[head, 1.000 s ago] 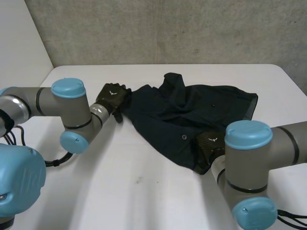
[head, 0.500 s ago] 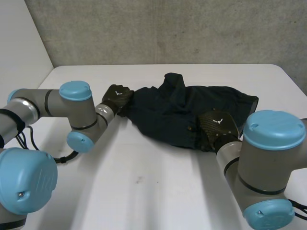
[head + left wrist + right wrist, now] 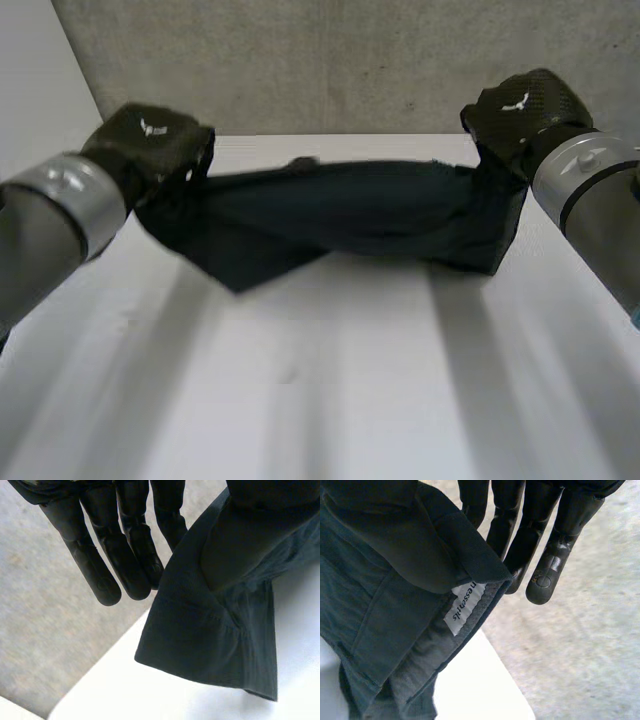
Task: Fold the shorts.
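Head view: left robot hand [image 3: 150, 145] and right robot hand [image 3: 520, 110] pinch shorts [image 3: 340, 210] above white table [image 3: 330, 380], grey wall [image 3: 300, 65] behind.

The dark cloth shorts [image 3: 340, 210] hang stretched from 9 to 3 o'clock, barring the way to the grey concrete wall [image 3: 330, 60] at 12. The white counter [image 3: 320, 380] toward 6 o'clock lies open.

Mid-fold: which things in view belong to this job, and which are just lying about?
Part of the job:
shorts
left hand and right hand, one pinching each end

Just background:
white table
grey wall
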Controlling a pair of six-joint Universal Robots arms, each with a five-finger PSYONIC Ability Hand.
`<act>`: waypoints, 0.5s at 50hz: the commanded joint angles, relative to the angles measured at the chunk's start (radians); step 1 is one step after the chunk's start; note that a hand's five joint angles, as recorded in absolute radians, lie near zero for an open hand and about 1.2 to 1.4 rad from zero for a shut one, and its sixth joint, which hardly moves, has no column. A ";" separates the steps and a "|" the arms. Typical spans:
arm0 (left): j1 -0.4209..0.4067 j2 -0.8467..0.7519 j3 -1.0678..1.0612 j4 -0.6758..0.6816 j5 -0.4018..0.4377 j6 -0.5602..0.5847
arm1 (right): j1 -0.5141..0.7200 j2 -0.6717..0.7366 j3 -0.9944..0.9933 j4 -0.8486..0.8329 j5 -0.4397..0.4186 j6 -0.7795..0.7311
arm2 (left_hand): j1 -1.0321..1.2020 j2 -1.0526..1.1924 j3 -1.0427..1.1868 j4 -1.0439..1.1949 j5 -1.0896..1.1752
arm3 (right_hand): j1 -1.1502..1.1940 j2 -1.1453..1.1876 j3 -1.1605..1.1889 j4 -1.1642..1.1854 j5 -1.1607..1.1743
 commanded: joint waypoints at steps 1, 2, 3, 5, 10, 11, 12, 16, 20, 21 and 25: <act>-0.026 -0.028 -0.141 0.001 -0.007 0.007 | 0.003 0.135 -0.046 0.214 -0.072 -0.030 | 0.243 0.201 0.210 0.193 0.253 | 0.422 0.215 0.221 0.202 0.254; -0.024 -0.065 -0.141 0.002 -0.010 0.010 | 0.004 0.149 -0.046 0.223 -0.072 -0.042 | 0.243 0.201 0.210 0.193 0.253 | 0.422 0.215 0.221 0.202 0.254; -0.024 -0.092 -0.138 0.002 -0.012 0.013 | 0.006 0.167 -0.046 0.229 -0.072 -0.058 | 0.243 0.201 0.210 0.193 0.253 | 0.422 0.215 0.221 0.202 0.254; -0.026 -0.158 -0.129 0.007 -0.021 0.021 | 0.010 0.220 -0.047 0.232 -0.072 -0.094 | 0.243 0.201 0.210 0.193 0.253 | 0.422 0.215 0.221 0.202 0.254; -0.032 -0.339 -0.022 0.077 -0.067 0.025 | 0.013 0.339 -0.084 0.199 -0.063 -0.130 | 0.243 0.201 0.210 0.193 0.253 | 0.422 0.215 0.221 0.202 0.254; -0.035 -0.368 0.004 0.090 -0.076 0.027 | 0.013 0.360 -0.098 0.184 -0.062 -0.130 | 0.243 0.201 0.210 0.193 0.253 | 0.422 0.215 0.221 0.202 0.254; -0.040 -0.402 0.035 0.102 -0.087 0.028 | 0.013 0.382 -0.115 0.167 -0.060 -0.129 | 0.243 0.201 0.210 0.193 0.253 | 0.422 0.215 0.221 0.202 0.254; -0.052 -0.546 0.275 0.151 -0.148 0.037 | 0.015 0.452 -0.228 0.047 -0.039 -0.124 | 0.243 0.201 0.210 0.193 0.253 | 0.422 0.215 0.221 0.202 0.254; -0.054 -0.611 0.556 0.200 -0.183 0.064 | 0.019 0.465 -0.413 -0.199 0.039 -0.119 | 0.243 0.201 0.210 0.193 0.253 | 0.422 0.215 0.221 0.202 0.254; -0.054 -0.611 0.652 0.250 -0.185 0.068 | 0.019 0.462 -0.441 -0.255 0.047 -0.118 | 0.243 0.201 0.210 0.193 0.253 | 0.422 0.215 0.221 0.202 0.254; -0.055 -0.580 0.762 0.453 -0.194 0.073 | 0.021 0.403 -0.505 -0.537 0.055 -0.101 | 0.243 0.201 0.210 0.193 0.253 | 0.422 0.215 0.221 0.202 0.254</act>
